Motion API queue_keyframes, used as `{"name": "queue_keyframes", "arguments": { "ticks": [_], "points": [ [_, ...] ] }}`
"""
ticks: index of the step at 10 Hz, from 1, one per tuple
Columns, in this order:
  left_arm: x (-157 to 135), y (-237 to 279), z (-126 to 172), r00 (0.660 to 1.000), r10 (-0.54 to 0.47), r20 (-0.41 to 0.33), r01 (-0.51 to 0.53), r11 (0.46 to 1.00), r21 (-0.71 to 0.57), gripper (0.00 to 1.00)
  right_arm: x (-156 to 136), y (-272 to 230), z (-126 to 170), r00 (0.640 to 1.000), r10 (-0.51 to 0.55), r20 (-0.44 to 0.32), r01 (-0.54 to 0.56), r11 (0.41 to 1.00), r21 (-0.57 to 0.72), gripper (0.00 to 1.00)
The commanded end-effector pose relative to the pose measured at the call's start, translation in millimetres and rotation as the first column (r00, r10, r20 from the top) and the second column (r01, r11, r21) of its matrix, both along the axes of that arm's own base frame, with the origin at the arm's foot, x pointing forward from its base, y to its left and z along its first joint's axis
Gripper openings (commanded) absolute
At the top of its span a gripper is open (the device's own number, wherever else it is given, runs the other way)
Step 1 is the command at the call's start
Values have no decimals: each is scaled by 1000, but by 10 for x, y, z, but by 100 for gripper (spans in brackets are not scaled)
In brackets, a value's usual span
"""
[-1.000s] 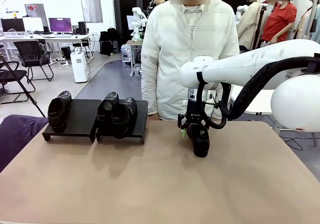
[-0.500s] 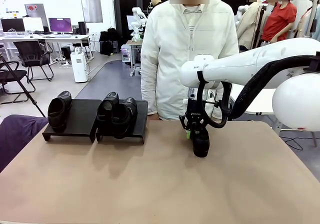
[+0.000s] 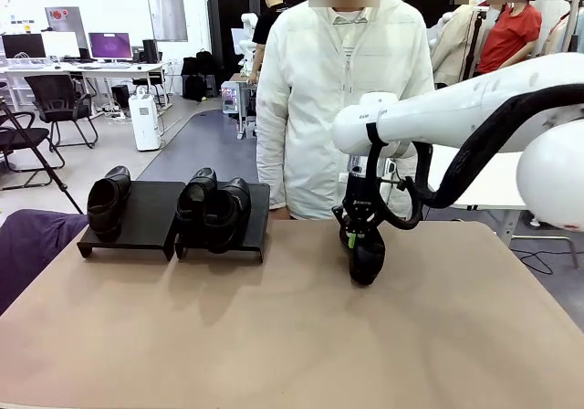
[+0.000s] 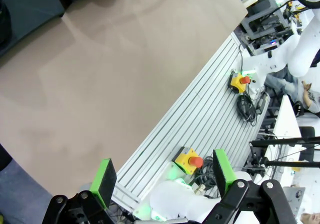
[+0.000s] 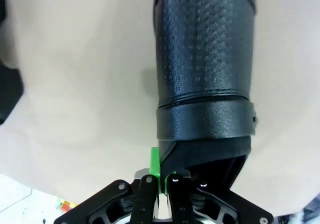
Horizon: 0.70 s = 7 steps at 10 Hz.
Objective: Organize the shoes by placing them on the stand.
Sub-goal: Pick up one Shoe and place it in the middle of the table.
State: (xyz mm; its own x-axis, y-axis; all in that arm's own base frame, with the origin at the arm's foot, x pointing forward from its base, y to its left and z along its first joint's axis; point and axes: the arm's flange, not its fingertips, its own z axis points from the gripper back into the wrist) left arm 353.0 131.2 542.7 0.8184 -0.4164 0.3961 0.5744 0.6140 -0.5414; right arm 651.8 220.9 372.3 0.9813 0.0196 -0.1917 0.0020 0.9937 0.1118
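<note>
One black shoe [image 3: 367, 261] lies on the table right of centre, toe pointing toward me. My right gripper [image 3: 354, 237] comes down on its rear. In the right wrist view the shoe [image 5: 205, 59] stretches away from the right gripper [image 5: 161, 171], whose green-padded fingers are pinched shut on the side wall of the shoe's opening. The stand is two black platforms at the far left [image 3: 146, 217] [image 3: 257, 210]. The left platform carries one shoe [image 3: 108, 199], the right one two shoes [image 3: 196, 204] [image 3: 233, 210]. My left gripper [image 4: 162, 176] hangs open over the table's near edge, holding nothing.
A person in a white jacket [image 3: 342, 89] stands at the far edge, behind the held shoe. A purple cloth [image 3: 27, 245] lies off the table's left side. Below the left gripper runs a metal rail frame with a yellow stop button [image 4: 189, 160].
My right gripper's fingers have closed from open onto the shoe's side wall. The shoe has barely moved, and the left arm is still.
</note>
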Motion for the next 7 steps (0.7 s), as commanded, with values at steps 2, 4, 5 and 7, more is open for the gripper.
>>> {"name": "queue_keyframes", "arguments": {
  "ticks": [2,4,5,7],
  "points": [
    [-17,-11,-7,1000,-7,17,7,1000,-17,100,-904,-101,714,989,-54,137,59,998,-35,0],
    [-17,-11,-7,1000,-7,17,7,1000,-17,100,-1975,-64,1235,981,-195,-10,195,980,-37,0],
    [-17,-11,-7,1000,-7,17,7,1000,-17,100,-2460,-52,1283,978,-202,-53,202,979,-15,0],
    [-17,-11,-7,1000,-7,17,7,1000,-17,100,-3047,-87,1278,972,-225,-69,228,973,40,0]
  ]
}}
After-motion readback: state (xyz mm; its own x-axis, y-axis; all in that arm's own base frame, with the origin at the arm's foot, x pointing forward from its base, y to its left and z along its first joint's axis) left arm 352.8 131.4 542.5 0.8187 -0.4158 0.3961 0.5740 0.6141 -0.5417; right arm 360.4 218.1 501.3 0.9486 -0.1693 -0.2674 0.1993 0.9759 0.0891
